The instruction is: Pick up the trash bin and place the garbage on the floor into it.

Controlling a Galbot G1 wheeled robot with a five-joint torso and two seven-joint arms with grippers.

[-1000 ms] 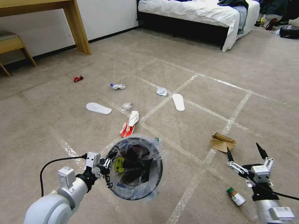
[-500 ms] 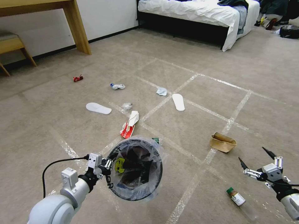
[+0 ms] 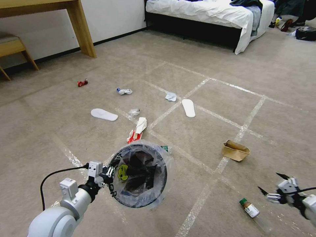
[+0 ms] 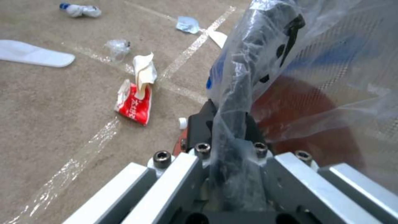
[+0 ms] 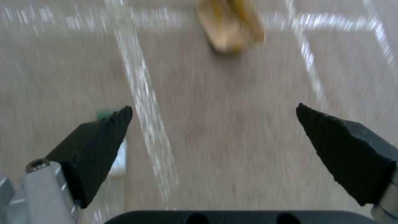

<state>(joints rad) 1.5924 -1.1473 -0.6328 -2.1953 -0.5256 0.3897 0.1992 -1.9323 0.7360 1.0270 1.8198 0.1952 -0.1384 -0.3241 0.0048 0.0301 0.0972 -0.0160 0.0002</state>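
In the lower centre of the head view, the small round trash bin (image 3: 140,176) with its grey rim and clear-and-blue plastic liner bearing a yellow smiley mark hangs above the beige carpet floor (image 3: 204,131), its mouth tipped toward the camera. The left tool (image 3: 110,172) is clamped on the bin's rim at its left side; the left wrist view shows the fingers (image 4: 199,126) pinching the bagged rim, with the red base (image 4: 307,124) behind the plastic. At the lower right edge of the head view, the right tool (image 3: 271,186) hovers with its black pointed fingers (image 5: 99,137) spread wide and holding nothing, just right of a clear plastic bottle with a green cap (image 3: 250,208) lying on the carpet. A flattened tan paper bowl (image 3: 235,150) lies above that bottle, beside a clear tape line. Just above the bin lies a red-and-white carton (image 3: 136,131), and further up the frame a crumpled clear bottle (image 3: 134,112), two flat white slipper soles (image 3: 104,114) (image 3: 188,108), a pale-blue tissue (image 3: 171,96), a blue-capped crushed bottle (image 3: 124,91) and a red crumpled wrapper (image 3: 82,82). A wooden bench (image 3: 49,13) stands upper left, a white-sheeted bed (image 3: 204,11) upper right.
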